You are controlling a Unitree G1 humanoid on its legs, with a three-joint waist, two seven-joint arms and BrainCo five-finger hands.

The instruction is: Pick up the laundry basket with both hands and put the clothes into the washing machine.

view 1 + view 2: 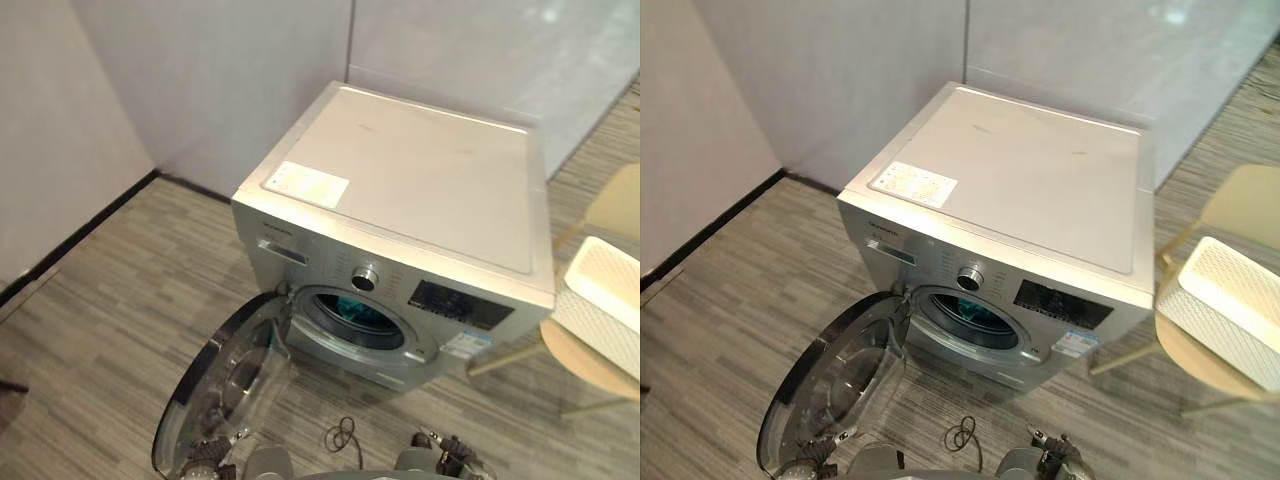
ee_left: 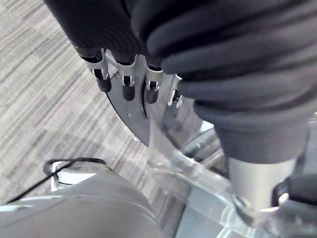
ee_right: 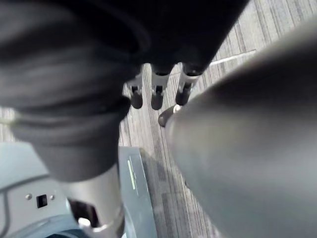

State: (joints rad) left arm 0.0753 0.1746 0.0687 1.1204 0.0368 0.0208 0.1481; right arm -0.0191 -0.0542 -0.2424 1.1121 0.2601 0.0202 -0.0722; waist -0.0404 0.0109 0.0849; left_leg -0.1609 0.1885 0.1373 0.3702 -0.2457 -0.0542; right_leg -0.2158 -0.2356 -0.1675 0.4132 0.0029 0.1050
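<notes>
The silver washing machine stands in the corner with its round glass door swung wide open to the left. Teal cloth shows inside the drum. The white perforated laundry basket rests on a pale wooden chair to the right of the machine; I cannot make out what it holds. My left hand hangs low beside the open door, fingers straight and holding nothing. My right hand hangs over the floor near the machine's base, fingers relaxed and empty.
Grey walls close in behind and to the left of the machine. Striped grey carpet spreads out in front and to the left. The open door juts into the space in front of the drum. The chair's legs reach toward the machine.
</notes>
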